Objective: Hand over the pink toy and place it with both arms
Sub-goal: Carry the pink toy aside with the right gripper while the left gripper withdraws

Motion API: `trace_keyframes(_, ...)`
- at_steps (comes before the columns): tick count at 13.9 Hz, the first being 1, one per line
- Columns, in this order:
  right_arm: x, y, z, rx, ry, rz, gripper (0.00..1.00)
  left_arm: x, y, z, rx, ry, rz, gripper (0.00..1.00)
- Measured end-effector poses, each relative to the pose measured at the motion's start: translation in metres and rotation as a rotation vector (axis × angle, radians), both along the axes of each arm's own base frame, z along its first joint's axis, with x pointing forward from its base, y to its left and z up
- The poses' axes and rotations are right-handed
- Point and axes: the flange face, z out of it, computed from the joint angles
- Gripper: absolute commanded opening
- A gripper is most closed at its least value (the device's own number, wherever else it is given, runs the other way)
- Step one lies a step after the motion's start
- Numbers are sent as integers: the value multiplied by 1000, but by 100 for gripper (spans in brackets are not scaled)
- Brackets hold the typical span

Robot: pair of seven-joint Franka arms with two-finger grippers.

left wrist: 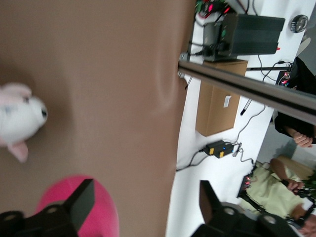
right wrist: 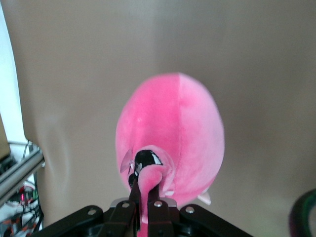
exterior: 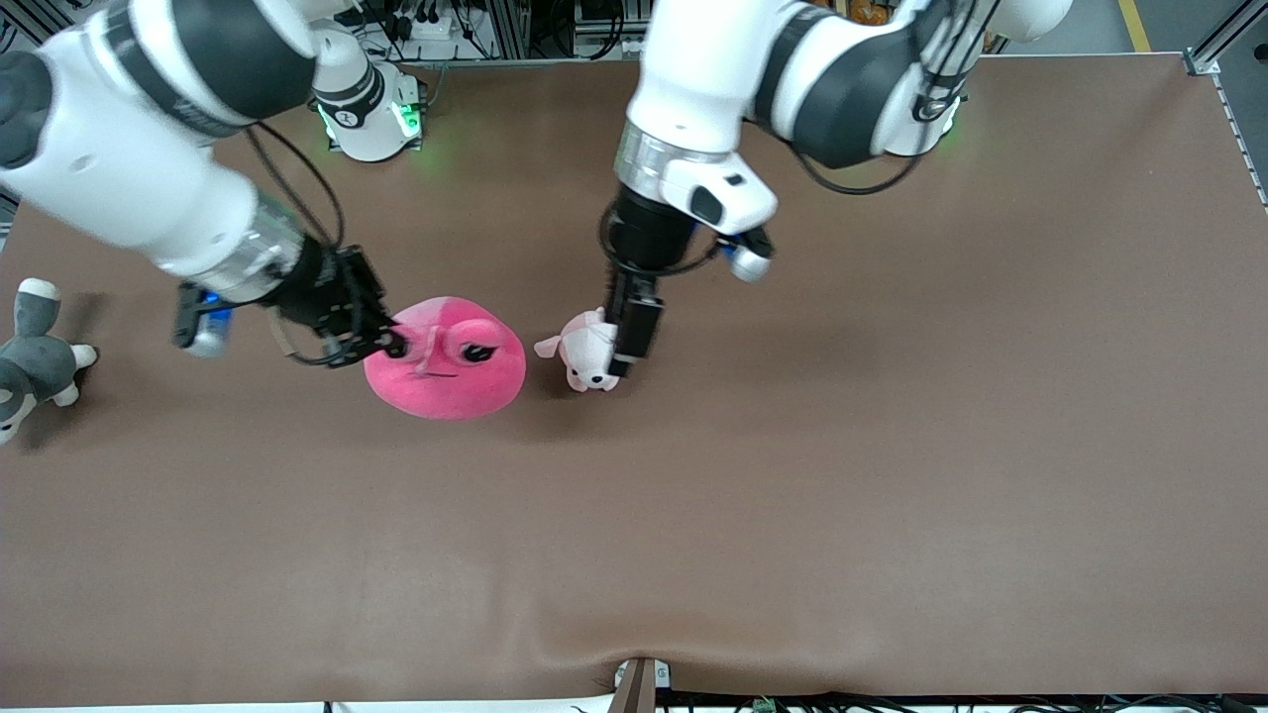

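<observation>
The pink toy (exterior: 451, 361) is a round hot-pink plush with droopy dark eyes, over the middle of the brown table (exterior: 792, 475). My right gripper (exterior: 391, 342) is shut on a fold of its plush beside an eye. In the right wrist view the fingers (right wrist: 134, 190) pinch that fold and the toy's body (right wrist: 177, 128) fills the middle. The toy hangs well above the table. My left gripper (exterior: 624, 361) is open and empty, high above the table. In the left wrist view (left wrist: 143, 202) the pink toy (left wrist: 106, 212) shows past one finger.
The pale pink-and-white plush dog (left wrist: 19, 118) lies between the pink toy and my left gripper. A grey-and-white plush animal (exterior: 30, 361) lies at the right arm's end of the table. The table's edge nearest the front camera (left wrist: 180, 128) shows in the left wrist view.
</observation>
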Motion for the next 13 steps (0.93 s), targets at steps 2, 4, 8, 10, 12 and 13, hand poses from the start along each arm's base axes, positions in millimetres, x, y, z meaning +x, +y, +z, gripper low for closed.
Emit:
trace_keyframes(2, 10, -61, -10, -12, 36, 78, 0, 21, 33, -2, 92, 16, -71, 100)
trace_keyframes(4, 21, -132, -27, -5, 55, 125, 0, 44, 73, -7, 166, 51, -137, 100)
trace_keyframes(8, 24, -234, -112, 56, 178, 280, 0, 75, 175, 5, 246, 127, -285, 100)
trace_keyframes(10, 21, -280, -161, 107, 219, 341, 0, 69, 209, 18, 294, 160, -379, 100)
trace_keyframes(12, 20, -303, -187, 140, 222, 398, 0, 58, 240, 29, 333, 183, -473, 100)
trace_keyframes(13, 20, -310, -195, 148, 218, 413, 0, 54, 258, 34, 351, 185, -523, 100)
